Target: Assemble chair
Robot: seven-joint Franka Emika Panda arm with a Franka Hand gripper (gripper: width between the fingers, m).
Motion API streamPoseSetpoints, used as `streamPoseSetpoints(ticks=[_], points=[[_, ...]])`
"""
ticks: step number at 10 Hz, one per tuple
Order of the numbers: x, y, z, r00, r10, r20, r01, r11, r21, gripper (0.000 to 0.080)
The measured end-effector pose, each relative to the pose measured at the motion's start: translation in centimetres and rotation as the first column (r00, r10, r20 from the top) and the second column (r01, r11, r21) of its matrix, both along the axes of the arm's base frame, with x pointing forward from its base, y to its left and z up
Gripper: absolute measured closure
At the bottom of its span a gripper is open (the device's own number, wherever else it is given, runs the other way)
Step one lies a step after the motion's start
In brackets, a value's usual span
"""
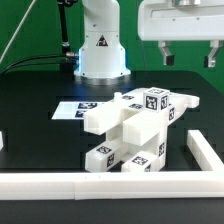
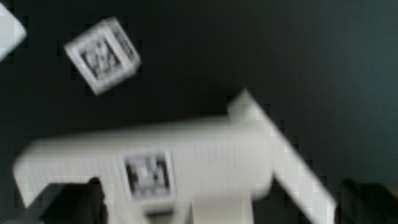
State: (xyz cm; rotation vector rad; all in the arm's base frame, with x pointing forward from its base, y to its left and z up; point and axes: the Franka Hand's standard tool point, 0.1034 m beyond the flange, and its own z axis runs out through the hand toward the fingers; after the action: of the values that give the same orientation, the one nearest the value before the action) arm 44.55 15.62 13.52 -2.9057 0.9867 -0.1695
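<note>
The white chair (image 1: 132, 130) stands partly joined in the middle of the black table, several blocky pieces stuck together, each with black-and-white tags. My gripper (image 1: 190, 60) hangs high above it, toward the exterior view's right, with its fingers wide apart and nothing between them. The wrist view is blurred. It looks down on a white chair piece (image 2: 178, 155) with a tag, well below the gripper (image 2: 222, 215). Dark fingertips (image 2: 80, 198) show at either side of the piece.
The marker board (image 1: 72, 108) lies flat behind the chair, and a separate small white piece with a tag shows in the wrist view (image 2: 102, 55). A low white border rail (image 1: 100, 186) runs along the front and up the right side. The robot base (image 1: 100, 45) stands at the back.
</note>
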Motion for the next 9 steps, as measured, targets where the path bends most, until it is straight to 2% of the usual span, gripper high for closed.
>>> streamPoseSetpoints(ticks=[1, 2, 3, 6, 7, 8, 9], points=[[-2.4, 0.3, -0.8, 1.0, 0.008, -0.004, -0.008, 1.0, -0.01, 0.0151], [-3.0, 0.4, -1.9, 1.0, 0.003, -0.014, -0.003, 1.0, -0.027, 0.0151], [-2.0, 0.4, -2.5, 1.0, -0.01, -0.015, 0.01, 0.999, -0.035, 0.0151], [-1.9, 0.5, -2.6, 1.0, 0.006, -0.013, -0.006, 1.0, -0.03, 0.0151], [-0.9, -1.2, -3.3, 0.997, 0.05, 0.053, -0.05, 0.999, -0.005, 0.0151], [-1.1, -2.3, -4.8, 0.997, 0.049, 0.062, -0.048, 0.999, -0.021, 0.0151], [-1.1, -2.4, -6.3, 0.994, 0.073, 0.084, -0.069, 0.997, -0.043, 0.0151]])
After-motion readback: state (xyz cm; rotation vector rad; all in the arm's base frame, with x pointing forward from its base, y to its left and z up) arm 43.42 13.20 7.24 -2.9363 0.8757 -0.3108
